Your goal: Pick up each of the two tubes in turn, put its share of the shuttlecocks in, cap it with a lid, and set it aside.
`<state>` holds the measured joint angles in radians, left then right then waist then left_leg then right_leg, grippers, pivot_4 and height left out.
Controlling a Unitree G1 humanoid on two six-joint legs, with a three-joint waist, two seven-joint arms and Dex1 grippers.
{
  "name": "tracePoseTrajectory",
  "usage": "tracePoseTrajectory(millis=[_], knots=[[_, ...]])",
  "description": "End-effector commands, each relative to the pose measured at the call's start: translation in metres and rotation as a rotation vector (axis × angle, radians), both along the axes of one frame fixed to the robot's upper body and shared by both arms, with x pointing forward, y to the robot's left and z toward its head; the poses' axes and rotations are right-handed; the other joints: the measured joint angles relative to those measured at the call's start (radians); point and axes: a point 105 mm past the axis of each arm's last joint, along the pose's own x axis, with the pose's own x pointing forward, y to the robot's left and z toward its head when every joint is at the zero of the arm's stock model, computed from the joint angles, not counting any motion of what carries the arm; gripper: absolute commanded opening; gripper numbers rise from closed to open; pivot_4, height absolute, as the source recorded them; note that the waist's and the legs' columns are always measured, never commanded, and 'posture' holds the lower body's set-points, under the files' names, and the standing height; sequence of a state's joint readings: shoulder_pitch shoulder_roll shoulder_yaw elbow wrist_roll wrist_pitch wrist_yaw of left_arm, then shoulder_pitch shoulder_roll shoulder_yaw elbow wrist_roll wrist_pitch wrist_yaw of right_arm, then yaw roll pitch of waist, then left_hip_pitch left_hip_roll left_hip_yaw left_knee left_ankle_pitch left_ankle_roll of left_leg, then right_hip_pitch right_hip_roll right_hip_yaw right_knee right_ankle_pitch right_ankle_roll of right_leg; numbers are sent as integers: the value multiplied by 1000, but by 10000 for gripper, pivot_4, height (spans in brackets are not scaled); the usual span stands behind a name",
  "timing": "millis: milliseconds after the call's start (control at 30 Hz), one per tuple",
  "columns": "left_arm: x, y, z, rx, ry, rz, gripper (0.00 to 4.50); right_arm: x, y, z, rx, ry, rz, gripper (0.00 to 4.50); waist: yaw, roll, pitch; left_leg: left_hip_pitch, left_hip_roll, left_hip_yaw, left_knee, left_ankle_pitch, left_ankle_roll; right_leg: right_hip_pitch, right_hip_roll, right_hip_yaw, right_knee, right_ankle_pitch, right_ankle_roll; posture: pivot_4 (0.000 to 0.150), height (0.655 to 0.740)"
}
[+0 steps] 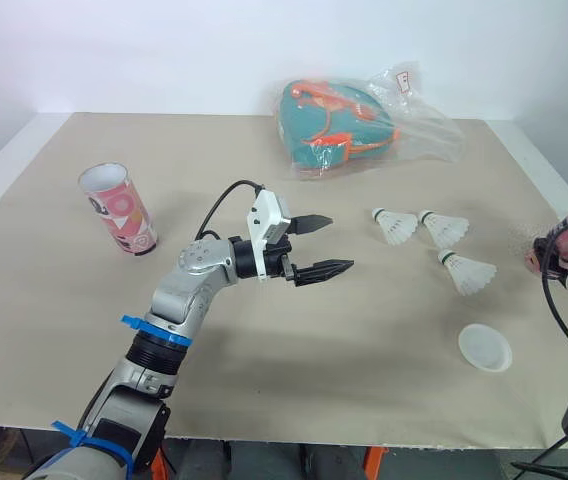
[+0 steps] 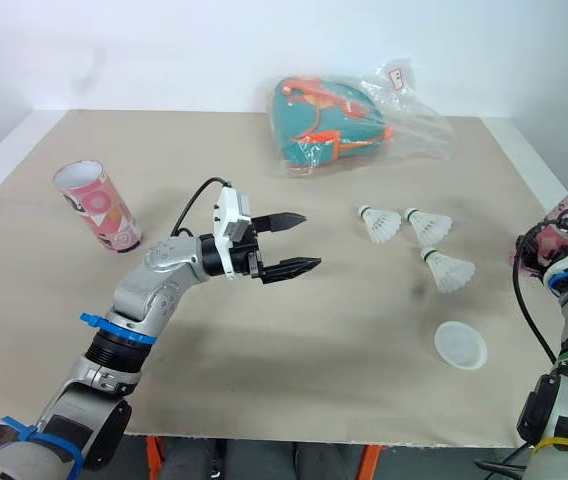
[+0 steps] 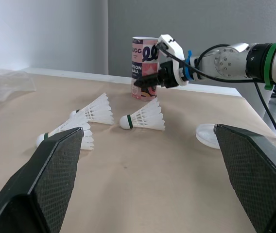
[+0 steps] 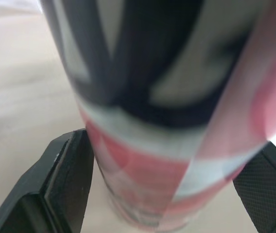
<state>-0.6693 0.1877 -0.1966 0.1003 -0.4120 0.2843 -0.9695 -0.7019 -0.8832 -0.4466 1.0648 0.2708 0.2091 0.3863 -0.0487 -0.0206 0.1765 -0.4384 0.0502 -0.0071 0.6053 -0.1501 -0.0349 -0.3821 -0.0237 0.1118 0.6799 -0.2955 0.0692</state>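
Left wrist view: pink tube is standing at the table's right edge, its dark print partly reading "NYLON". Right gripper is open around its body. Second pink tube, open-topped and patterned, is standing far left. Three shuttlecocks are lying between them, with a white lid nearby. Left gripper is hovering mid-table, fingers spread. Beige-covered table is carrying a plastic-wrapped teal bag at the back, against a white wall.
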Motion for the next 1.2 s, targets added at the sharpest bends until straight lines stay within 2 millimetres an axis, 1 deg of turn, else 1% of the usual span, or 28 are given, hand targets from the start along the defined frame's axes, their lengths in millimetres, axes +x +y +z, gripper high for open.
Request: tracePoseTrajectory(millis=[33, 167, 300, 400, 633, 700, 767, 800, 900, 967, 1033, 1067, 1100, 1133, 1167, 1200], knots=[[-1, 2, 8, -21, -35, -3, 45000, -7, -11, 16, -42, -23, -28, 44588, 0, 0, 0, 0, 0, 0, 0, 0, 0, 0, 0, 0, 0, 0, 0, 1500, 7400], [-1, 1, 8, -24, -33, -6, 45000, -12, -17, 19, -67, -12, -50, 44588, 0, 0, 0, 0, 0, 0, 0, 0, 0, 0, 0, 0, 0, 0, 0, 1500, 7400], [-1, 2, 7, -32, -18, -7, 45000, -14, -15, 24, -81, -16, -16, 44588, 0, 0, 0, 0, 0, 0, 0, 0, 0, 0, 0, 0, 0, 0, 0, 1500, 7400], [-2, 2, 6, -30, -9, -11, 45000, -20, -14, 21, -73, 5, 19, 44588, 0, 0, 0, 0, 0, 0, 0, 0, 0, 0, 0, 0, 0, 0, 0, 1500, 7400], [-4, 7, 4, -22, 2, -17, 45000, -38, -6, 6, -44, 78, 124, 44588, 1, 1, 0, 0, 0, 0, 1, 0, 0, 1, 0, 0, 0, 0, 1, 1500, 7400], [-4, 10, 2, -6, 1, -13, 45000, -43, 1, 1, -32, 118, 198, 44588, 0, 1, 0, 0, 0, 0, 1, 0, 0, 1, 0, 0, 0, 0, 1, 1500, 7400], [-3, 17, -1, 20, -3, 6, 45000, -48, 15, 2, -31, 144, 315, 44588, 0, 2, -1, 0, 0, -1, 1, 0, 0, 1, 0, 0, 0, 0, 1, 1500, 7400], [-2, 20, -3, 35, -6, 24, 45000, -50, 28, 6, -43, 138, 402, 44588, 1, 3, -1, 0, 0, -1, 1, 0, 0, 1, 0, 0, 0, 0, 1, 1500, 7400], [2, 37, -12, 75, -2, 111, 45000, -53, 77, 27, -75, 87, 661, 44588, -8, 4, -2, 1, 0, -1, 1, 0, 0, 1, 0, 0, 0, 0, 2, 1500, 7400], [4, 53, -18, 77, 29, 198, 45000, -53, 122, 39, -139, 70, 845, 44588, -12, 5, -2, 1, 0, -1, 1, 0, 0, 1, 1, 0, 0, -1, 3, 1500, 7400], [3, 73, -32, 93, 99, 309, 45000, -49, 169, 54, -199, 20, 1014, 44588, -22, 6, -2, 1, 1, -2, 2, 0, 0, 1, 1, 0, 1, -2, 5, 1500, 7400], [-4, 87, -48, 125, 158, 377, 45000, -44, 204, 68, -215, -56, 1127, 44588, -24, 5, -2, 2, 1, -4, 2, 0, 0, 2, 2, 0, 1, -2, 6, 1500, 7400], [-10, 97, -59, 150, 198, 421, 45000, -43, 227, 78, -226, -110, 1202, 44588, -34, 4, -1, 2, 2, -5, 3, 0, 0, 2, 3, -1, 1, -2, 6, 1500, 7400], [-16, 103, -66, 166, 228, 452, 45000, -45, 248, 87, -233, -162, 1277, 44588, -43, 4, -1, 3, 3, -5, 3, 0, 0, 2, 5, 0, 1, -2, 5, 1500, 7400], [-23, 107, -69, 165, 248, 476, 45000, -47, 263, 95, -230, -205, 1336, 44588, -41, 4, -1, 3, 3, -6, 3, 0, 0, 2, 5, 1, 1, -1, 5, 1500, 7400], [-30, 112, -70, 144, 271, 512, 45000, -48, 281, 101, -212, -247, 1404, 44588, -20, 1, 0, 3, 3, -7, 3, 0, 0, 3, 5, 0, 1, -1, 5, 1500, 7400]])
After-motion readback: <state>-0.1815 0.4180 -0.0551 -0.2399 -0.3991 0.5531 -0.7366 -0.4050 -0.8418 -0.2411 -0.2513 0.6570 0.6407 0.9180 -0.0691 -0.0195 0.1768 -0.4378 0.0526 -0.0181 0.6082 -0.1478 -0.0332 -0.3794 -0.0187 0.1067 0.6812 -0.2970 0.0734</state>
